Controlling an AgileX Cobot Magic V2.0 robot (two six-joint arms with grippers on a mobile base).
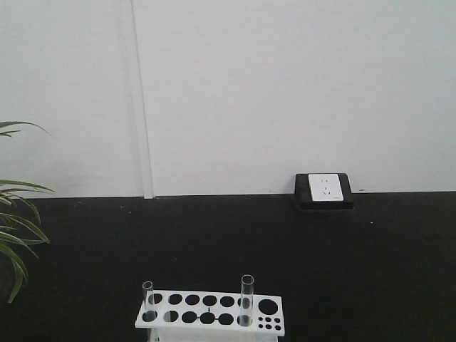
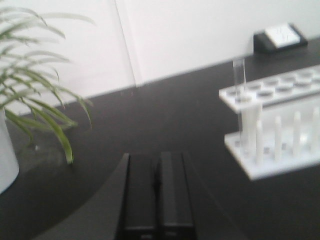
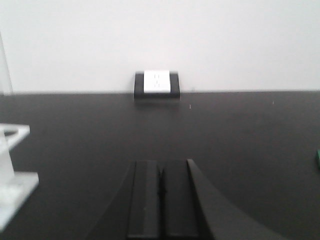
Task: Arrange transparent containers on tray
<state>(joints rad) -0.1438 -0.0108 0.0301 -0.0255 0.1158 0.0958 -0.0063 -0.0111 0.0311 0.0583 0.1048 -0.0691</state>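
Two clear glass test tubes stand upright in a white holed rack (image 1: 210,311) at the bottom of the front view: one (image 1: 148,301) at the rack's left end, the other (image 1: 246,300) toward its right. The left wrist view shows one tube (image 2: 240,95) in the rack (image 2: 280,130) to the right, well apart from my left gripper (image 2: 158,162), which is shut and empty. My right gripper (image 3: 161,167) is shut and empty too, well above the black table, with a corner of the rack (image 3: 12,165) at its far left. The tray is out of view.
A potted plant (image 2: 30,85) with long green leaves stands at the left. A black-and-white socket box (image 1: 325,189) sits against the white wall at the table's back edge. A small green object (image 3: 317,157) peeks in at the right edge of the right wrist view.
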